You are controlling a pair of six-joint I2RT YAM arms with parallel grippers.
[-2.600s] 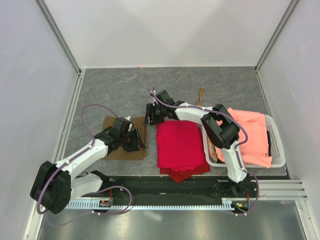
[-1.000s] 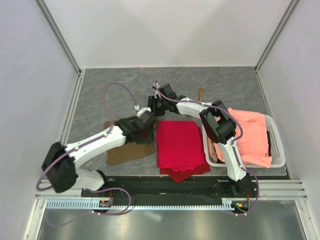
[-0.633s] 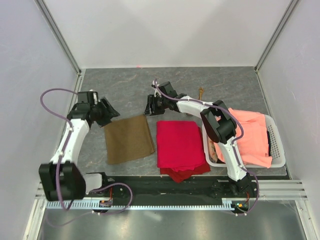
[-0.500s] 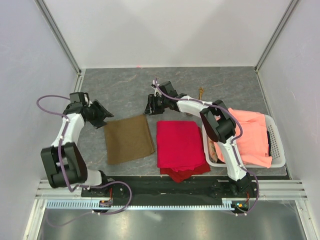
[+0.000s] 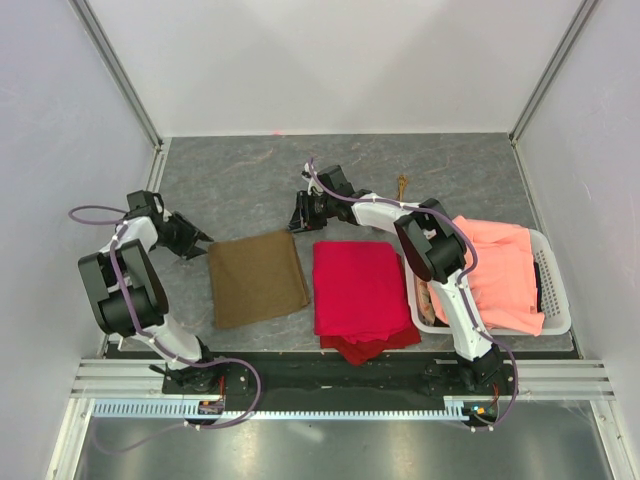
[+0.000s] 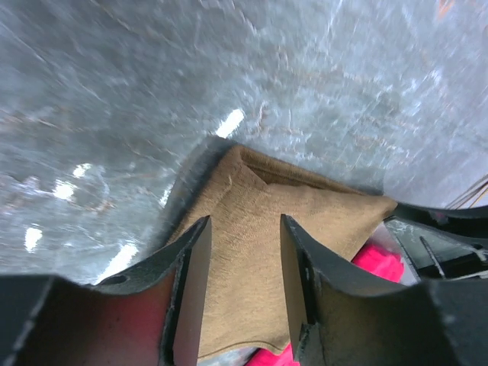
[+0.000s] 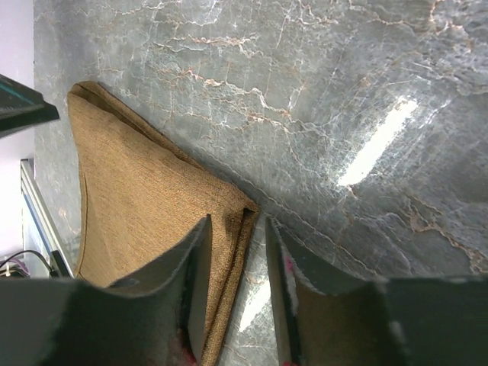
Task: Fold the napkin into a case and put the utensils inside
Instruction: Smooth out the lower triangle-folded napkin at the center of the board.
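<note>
On the grey table (image 5: 240, 190), the olive-brown napkin (image 5: 258, 277) lies folded flat.

Left tool (image 5: 197, 240) and right tool (image 5: 296, 222) hold jaws parted.

— Where does the napkin (image 5: 258, 277) lie?
— Flat on the desk (image 5: 240, 180), left of another folded cloth (image 5: 360, 290). Right of that stands a basket (image 5: 560, 300) with a third cloth (image 5: 500, 270) in it.
— And the utensils (image 5: 402, 187)?
— Behind the folded cloth, well apart from the napkin.

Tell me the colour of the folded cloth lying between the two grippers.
Olive-brown, plain, no pattern: the thin folded fabric napkin, clearest in the top external view.
</note>
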